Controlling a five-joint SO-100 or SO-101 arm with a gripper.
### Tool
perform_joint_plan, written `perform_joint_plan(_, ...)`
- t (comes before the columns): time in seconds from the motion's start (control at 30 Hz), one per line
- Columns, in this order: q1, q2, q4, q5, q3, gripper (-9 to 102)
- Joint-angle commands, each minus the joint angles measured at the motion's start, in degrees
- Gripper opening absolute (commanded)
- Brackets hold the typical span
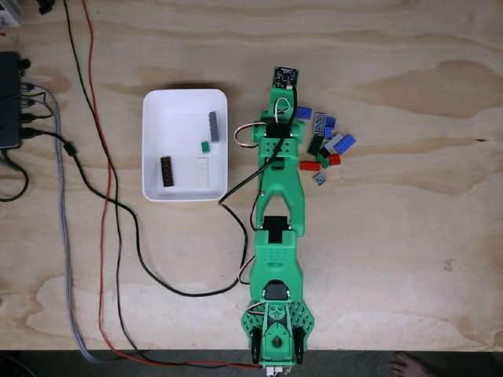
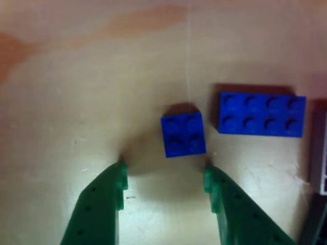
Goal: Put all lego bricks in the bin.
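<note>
In the fixed view, the green arm (image 1: 277, 236) stretches from the near edge of the plywood table (image 1: 409, 236) toward the far side, its tip beside a cluster of lego bricks (image 1: 326, 141) that lies just right of it. The cluster holds blue, red, grey, green and black pieces, some touching. Left of the arm sits the white bin (image 1: 152, 149), with a brown brick (image 1: 167, 171), a small green piece (image 1: 205, 146), a grey brick (image 1: 214, 126) and a white plate (image 1: 204, 171) inside. Black and red cables (image 1: 110, 196) trail across the table's left part, a black one leading to a black box (image 1: 9, 100).

In the other view, the gripper (image 2: 163, 176) is partly open and holds nothing; its two green fingers (image 2: 104, 204) rest near the table. A small blue brick (image 2: 183, 135) lies just beyond the right fingertip, apart from it. A longer blue brick (image 2: 261, 114) lies to its right, close but not touching.
</note>
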Motion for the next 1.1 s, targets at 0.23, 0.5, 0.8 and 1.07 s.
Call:
perform_joint_plan(0.23,1.7,2.0,-9.4,-6.2,3.6,15)
perform_joint_plan(0.5,2.0,5.3,-12.0,-7.6,8.0,2)
perform_joint_plan(0.8,-3.5,36.7,-12.7,0.4,17.8,0)
perform_joint_plan(1.07,-20.7,43.2,8.2,1.1,-6.2,0)
